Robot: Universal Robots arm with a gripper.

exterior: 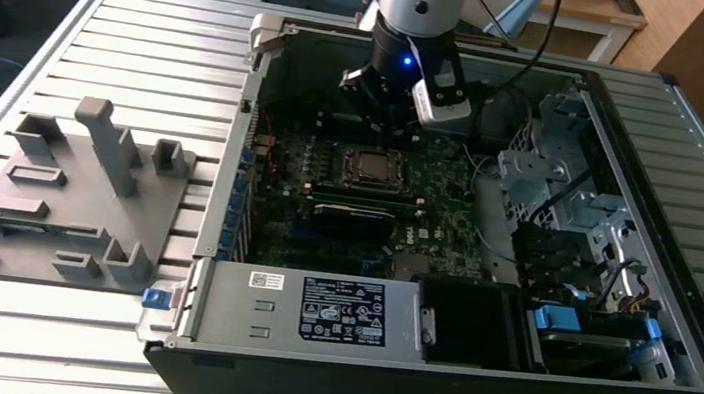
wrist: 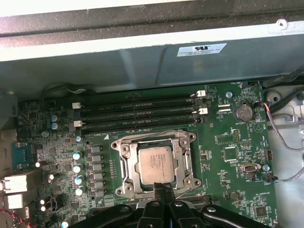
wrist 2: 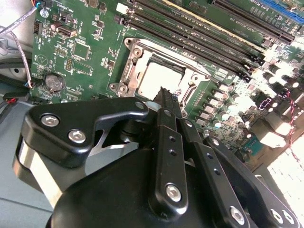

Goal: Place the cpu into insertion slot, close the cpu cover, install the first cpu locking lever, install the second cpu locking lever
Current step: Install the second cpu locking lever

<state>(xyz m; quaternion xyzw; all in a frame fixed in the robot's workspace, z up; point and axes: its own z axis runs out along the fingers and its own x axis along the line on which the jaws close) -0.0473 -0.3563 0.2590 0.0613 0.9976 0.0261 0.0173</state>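
While the gripper (wrist: 160, 186), fingers pinched together and empty, is hovering at the insertion slot (wrist: 124, 176) rim, the cpu (wrist: 155, 164) is sitting seated—light, rigid, likely fragile, best handled by its edges.

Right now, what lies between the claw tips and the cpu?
Nothing: in the first wrist view the claw tips sit at the cpu's edge, over the cpu cover frame.

Silver-grey arm segment, blue light at wrist, black claw (wrist 2: 164, 92) linkages with silver screws
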